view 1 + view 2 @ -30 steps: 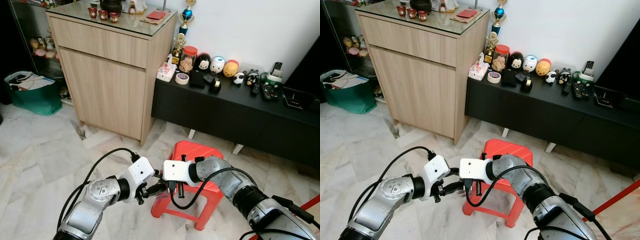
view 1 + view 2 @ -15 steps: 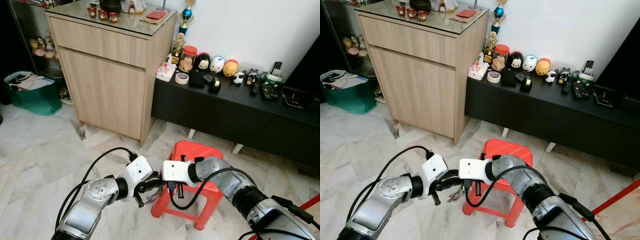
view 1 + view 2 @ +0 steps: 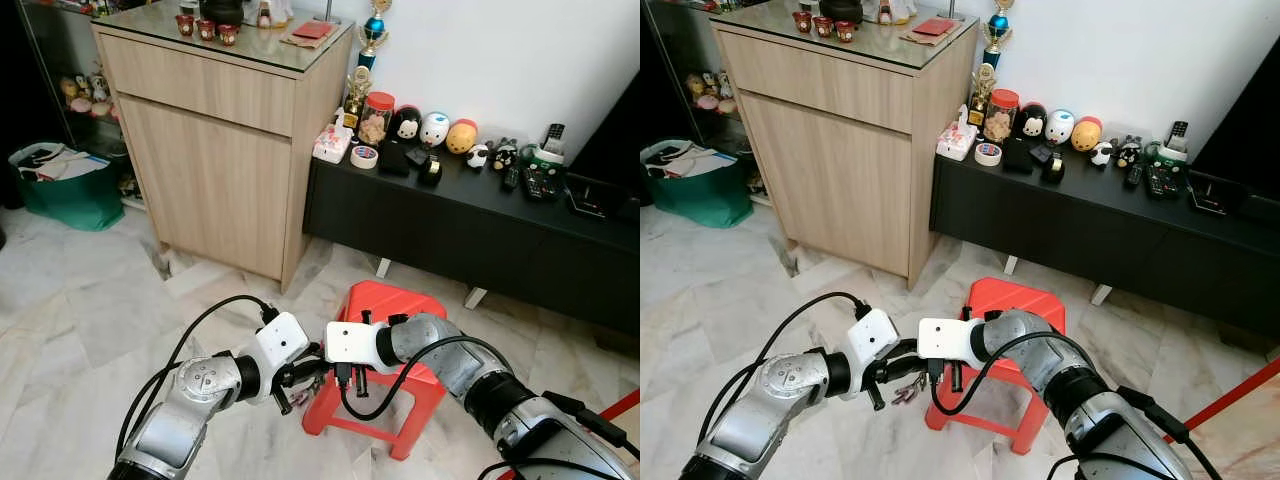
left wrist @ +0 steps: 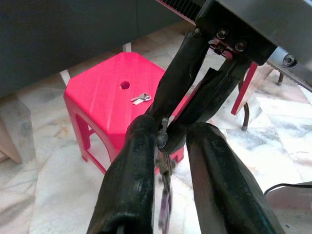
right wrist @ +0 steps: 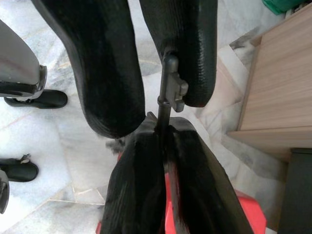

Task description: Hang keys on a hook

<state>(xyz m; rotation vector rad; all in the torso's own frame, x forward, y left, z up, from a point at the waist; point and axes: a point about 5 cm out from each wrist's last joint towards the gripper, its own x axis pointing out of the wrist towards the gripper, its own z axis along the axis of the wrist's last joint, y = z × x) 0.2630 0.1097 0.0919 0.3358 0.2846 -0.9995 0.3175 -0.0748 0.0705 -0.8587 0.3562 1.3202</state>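
My two grippers meet low over the floor, just left of a red plastic stool (image 3: 400, 302). The right gripper (image 5: 161, 127) is shut on the thin metal top of a bunch of keys (image 5: 170, 87). The left gripper (image 4: 168, 142) is open, and its fingers (image 4: 131, 185) straddle the right gripper's tips and the keys' ring. The keys (image 3: 907, 392) dangle below the meeting point. A couple of silver keys lie on the stool's top beside its centre hole. No hook can be made out.
A wooden cabinet (image 3: 215, 160) stands at the back left. Beside it, a low black TV bench (image 3: 470, 220) along the wall carries toys, jars and remotes. A green bag (image 3: 65, 190) sits at the far left. Marble floor (image 3: 90, 310) lies open to my left.
The left gripper's fingers have drawn in closer around the right gripper's tips. The keys now show hanging beneath them. The camera has barely moved.
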